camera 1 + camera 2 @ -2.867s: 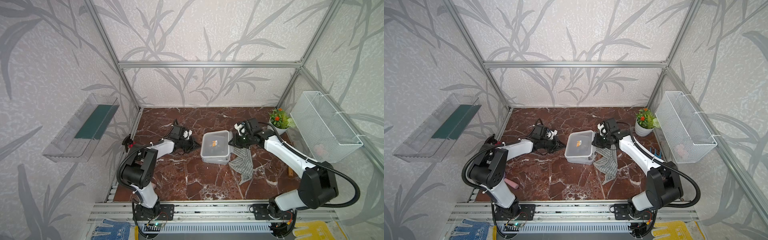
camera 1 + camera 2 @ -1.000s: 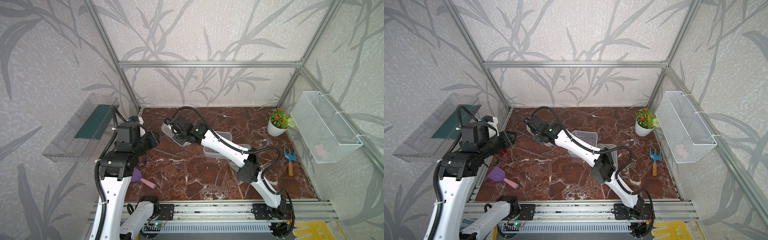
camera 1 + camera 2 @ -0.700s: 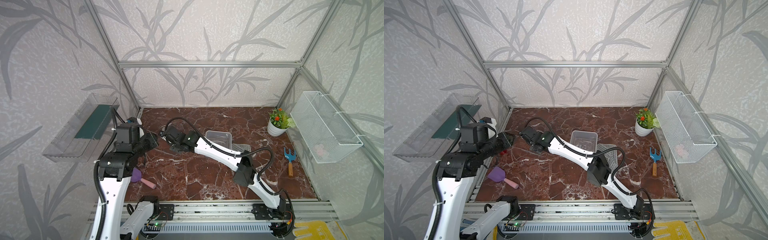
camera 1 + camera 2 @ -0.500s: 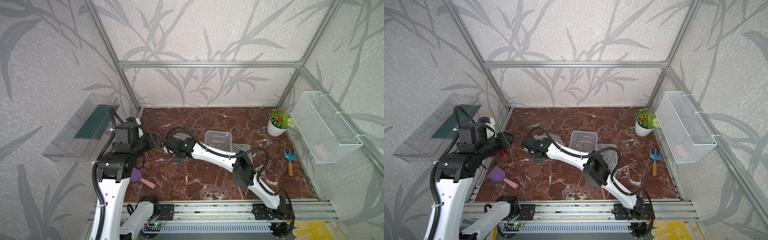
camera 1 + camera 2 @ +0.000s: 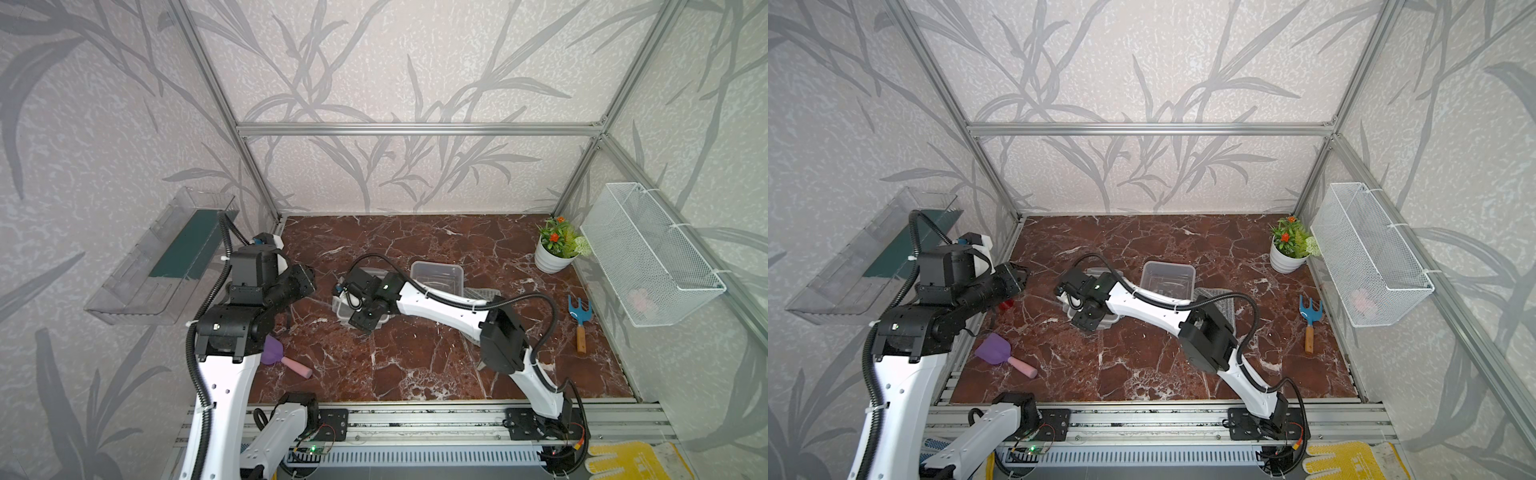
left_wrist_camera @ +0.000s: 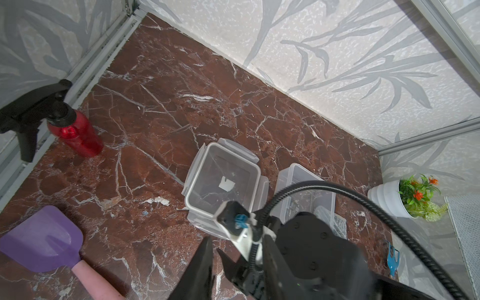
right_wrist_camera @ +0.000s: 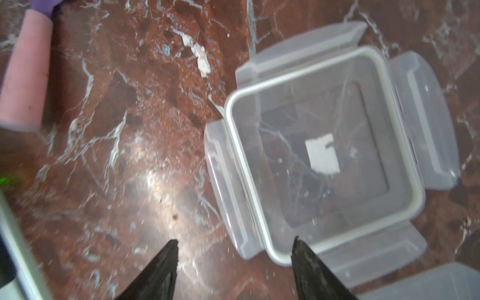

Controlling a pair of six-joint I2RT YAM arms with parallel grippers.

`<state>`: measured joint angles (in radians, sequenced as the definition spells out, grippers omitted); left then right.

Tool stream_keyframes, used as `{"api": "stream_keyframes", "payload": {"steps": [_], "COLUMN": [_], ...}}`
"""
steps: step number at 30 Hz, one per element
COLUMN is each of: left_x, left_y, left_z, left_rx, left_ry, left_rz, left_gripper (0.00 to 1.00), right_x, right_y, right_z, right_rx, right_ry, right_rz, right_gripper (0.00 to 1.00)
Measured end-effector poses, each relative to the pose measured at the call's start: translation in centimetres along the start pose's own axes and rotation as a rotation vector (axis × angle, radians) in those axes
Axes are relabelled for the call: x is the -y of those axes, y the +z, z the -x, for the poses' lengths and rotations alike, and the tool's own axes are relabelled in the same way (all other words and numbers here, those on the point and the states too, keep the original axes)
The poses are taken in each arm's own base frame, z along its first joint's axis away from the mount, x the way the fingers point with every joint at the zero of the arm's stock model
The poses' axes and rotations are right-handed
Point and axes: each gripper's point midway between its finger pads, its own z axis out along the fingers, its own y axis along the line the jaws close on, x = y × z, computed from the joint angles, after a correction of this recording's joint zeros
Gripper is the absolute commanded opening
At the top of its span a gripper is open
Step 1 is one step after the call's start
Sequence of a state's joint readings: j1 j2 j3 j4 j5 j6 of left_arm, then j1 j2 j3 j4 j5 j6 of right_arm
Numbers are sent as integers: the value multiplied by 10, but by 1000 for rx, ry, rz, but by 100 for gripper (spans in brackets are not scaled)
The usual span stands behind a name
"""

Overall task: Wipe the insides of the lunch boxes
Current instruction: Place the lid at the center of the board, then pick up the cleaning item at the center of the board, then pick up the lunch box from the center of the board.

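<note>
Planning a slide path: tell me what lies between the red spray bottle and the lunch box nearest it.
Nothing: in the left wrist view only bare marble floor separates the spray bottle from that lunch box.

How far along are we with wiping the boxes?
Done: the near box and far box sit open side up. In hand: the right gripper is open, empty, at the near box's corner. Left: the cloth lies unheld by the far box, so wiping probably remains.

The left arm (image 5: 220,382) and right arm (image 5: 436,301) are white with black joints, bumpy black cables (image 6: 319,182) and pointy black fingers (image 7: 309,272).
</note>
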<state>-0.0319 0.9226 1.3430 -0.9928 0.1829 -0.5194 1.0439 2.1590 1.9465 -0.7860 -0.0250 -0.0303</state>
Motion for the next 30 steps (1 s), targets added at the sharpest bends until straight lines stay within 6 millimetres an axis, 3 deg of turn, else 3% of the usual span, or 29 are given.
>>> {"api": "stream_keyframes", "payload": {"steps": [5,7,9,11,15,18,21,25,30], "left_x": [21,31,49,67,97,112,127,137,129], "left_y": [35,54,73,89,124,151,180,213,254], "left_z": [-7,-14,-31,-49,-77,-97,-115,-150,-189], "left_rx": [-85,-134,-201,-271,-386,-470,-538,-640,-760], "left_ry": [1,24,84,138,217,264,308,374,418], "left_rz": [-105,-122,-142,-162,-188,-174,-167,-147,-86], "left_gripper": [35,40,44,46,57,63,67,68,68], "right_x": [59,85,110,133,175,189,196,205,202], "right_y": [-111,-154,-183,-194,-174,-153,-142,-127,-91], "right_z": [-12,-24,-46,-78,-163,-218,-257,-281,-295], "right_rx": [169,244,289,287,154,41,-26,-87,-178], "right_ry": [176,269,363,472,690,821,939,1037,1060], "right_rz": [-46,-95,-141,-184,-286,-318,-304,-274,-221], "right_gripper": [83,86,91,93,98,99,99,99,99]}}
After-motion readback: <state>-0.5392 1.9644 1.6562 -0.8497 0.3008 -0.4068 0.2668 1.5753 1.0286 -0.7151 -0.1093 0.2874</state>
